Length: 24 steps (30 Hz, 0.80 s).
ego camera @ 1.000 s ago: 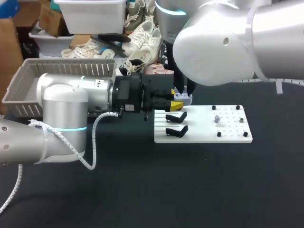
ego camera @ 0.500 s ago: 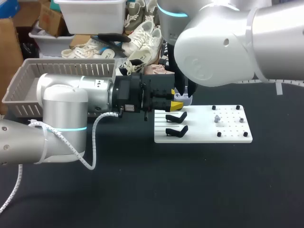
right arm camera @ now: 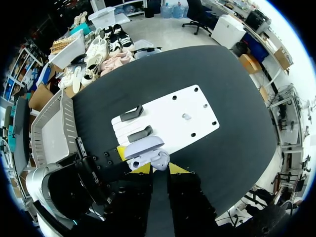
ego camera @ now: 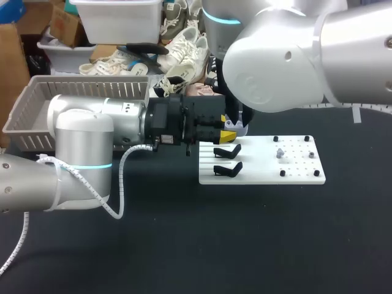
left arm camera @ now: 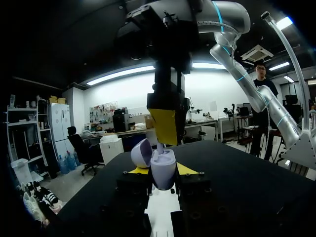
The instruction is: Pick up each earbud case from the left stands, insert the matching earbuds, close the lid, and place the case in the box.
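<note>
My left gripper (left arm camera: 163, 171) is shut on a lavender earbud case (left arm camera: 159, 163) with its lid open, held level just past the white board's (ego camera: 300, 174) far left corner. From above, my right gripper (right arm camera: 159, 167) is shut on a small lavender earbud (right arm camera: 160, 159) right at the case's open mouth (right arm camera: 140, 149). One of its yellow fingers (left arm camera: 165, 126) shows over the case in the left wrist view. Two empty black stands (ego camera: 228, 150) (ego camera: 228, 169) sit at the board's left end. Another small earbud (ego camera: 280, 153) stands among the black pegs at its right.
A grey slatted basket (ego camera: 24, 113) stands at the table's far left, behind my left arm. The right arm's large body hangs over the back of the board. Dark tabletop spreads in front of and to the right of the board.
The right arm has shifted very slightly above the case. The left arm and the case have stayed where they were.
</note>
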{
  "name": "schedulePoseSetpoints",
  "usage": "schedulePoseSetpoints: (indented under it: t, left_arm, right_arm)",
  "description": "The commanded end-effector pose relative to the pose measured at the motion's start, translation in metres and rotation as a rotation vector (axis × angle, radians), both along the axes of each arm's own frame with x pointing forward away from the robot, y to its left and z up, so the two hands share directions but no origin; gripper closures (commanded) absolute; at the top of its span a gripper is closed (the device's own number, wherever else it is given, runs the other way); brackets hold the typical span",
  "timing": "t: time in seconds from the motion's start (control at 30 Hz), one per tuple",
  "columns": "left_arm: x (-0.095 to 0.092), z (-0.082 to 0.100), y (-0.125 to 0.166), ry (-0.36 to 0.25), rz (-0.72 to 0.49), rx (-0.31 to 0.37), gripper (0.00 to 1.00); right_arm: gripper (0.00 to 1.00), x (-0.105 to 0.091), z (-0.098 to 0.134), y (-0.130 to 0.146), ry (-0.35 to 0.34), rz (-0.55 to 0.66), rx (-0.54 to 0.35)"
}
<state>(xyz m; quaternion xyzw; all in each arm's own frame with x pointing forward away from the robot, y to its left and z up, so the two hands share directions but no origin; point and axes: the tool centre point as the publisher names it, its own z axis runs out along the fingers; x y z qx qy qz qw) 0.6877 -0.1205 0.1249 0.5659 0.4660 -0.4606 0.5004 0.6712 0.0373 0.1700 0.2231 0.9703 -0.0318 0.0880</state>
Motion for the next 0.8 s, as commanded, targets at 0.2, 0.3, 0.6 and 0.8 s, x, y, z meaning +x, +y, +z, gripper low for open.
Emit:
schedulePoseSetpoints:
  t: [0.2,0.3,0.6,0.8]
  left_arm:
    - [0.000,0.000,0.000,-0.001,0.002,-0.001,1.00]
    - [0.000,0.000,0.000,-0.001,0.002,-0.001,1.00]
    - [0.000,0.000,0.000,-0.001,0.002,-0.001,1.00]
    - [0.000,0.000,0.000,-0.001,0.002,-0.001,1.00]
  right_arm:
    - [1.00,0.004,-0.004,0.003,0.013,-0.004,-0.018]
    - [0.85,0.004,-0.004,0.003,0.013,-0.008,-0.021]
    - [0.64,-0.010,0.017,-0.010,-0.026,-0.042,0.019]
    - [0.64,-0.023,0.037,-0.042,-0.059,-0.094,0.113]
